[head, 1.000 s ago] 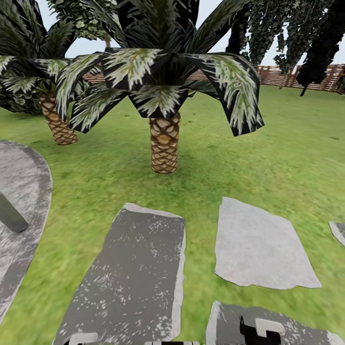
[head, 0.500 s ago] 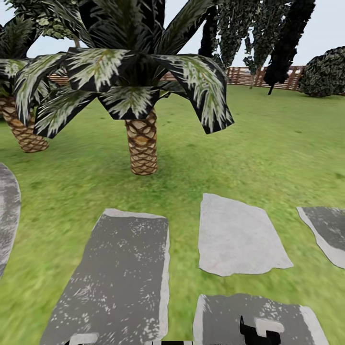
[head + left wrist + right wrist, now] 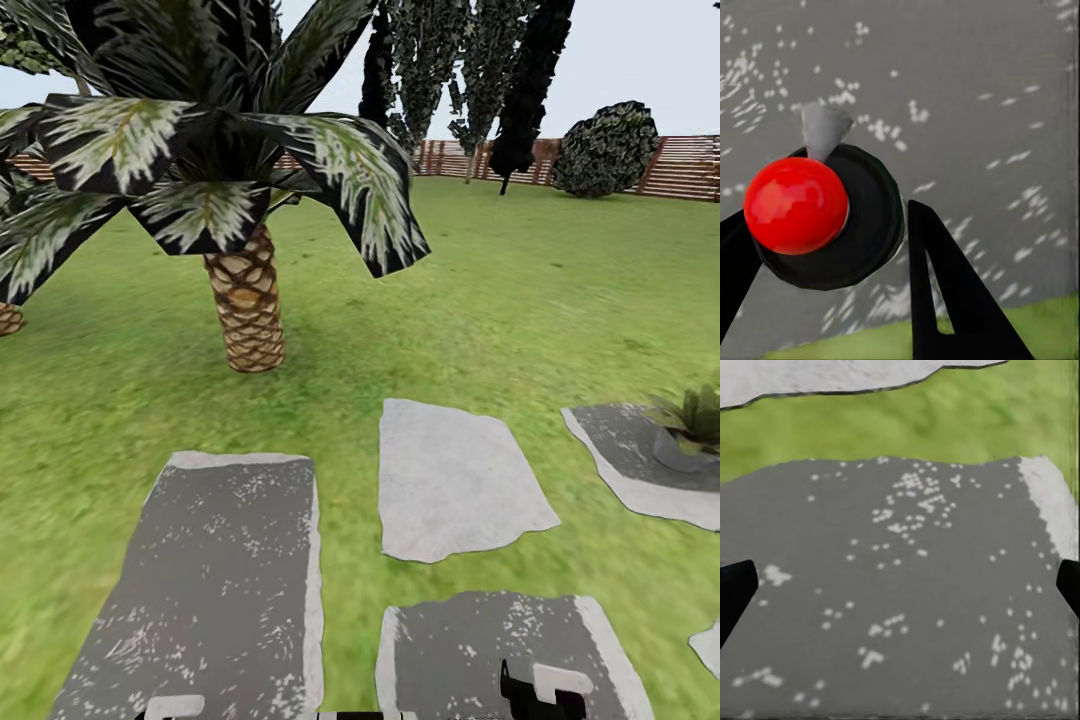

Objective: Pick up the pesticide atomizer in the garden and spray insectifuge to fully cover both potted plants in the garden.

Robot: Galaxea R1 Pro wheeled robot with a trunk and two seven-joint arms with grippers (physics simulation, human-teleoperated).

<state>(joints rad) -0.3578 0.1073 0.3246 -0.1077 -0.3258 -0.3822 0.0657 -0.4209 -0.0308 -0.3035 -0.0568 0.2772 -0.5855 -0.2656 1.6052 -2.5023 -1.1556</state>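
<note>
In the left wrist view my left gripper (image 3: 832, 255) is shut on the pesticide atomizer (image 3: 825, 217). I see the atomizer end-on: a round black body, a glossy red knob and a small grey nozzle cone. It hangs over a grey stepping stone (image 3: 967, 97). One potted plant (image 3: 694, 428), green pointed leaves in a low grey pot, sits on a stone at the far right of the head view. My right gripper (image 3: 900, 589) is open over another stepping stone (image 3: 907, 585), holding nothing. Part of the right gripper (image 3: 545, 690) shows at the head view's lower edge.
A big palm (image 3: 245, 300) with a scaly brown trunk stands ahead on the left, fronds hanging low. Flat grey stepping stones (image 3: 450, 480) lie on the lawn in front of me. A brown slatted fence (image 3: 690, 165), dark trees and a round bush (image 3: 608, 148) close the far side.
The head view has swung to the right, so the palm and stones sit further left in the picture. The potted plant has come into view at the right edge and the round patio has left.
</note>
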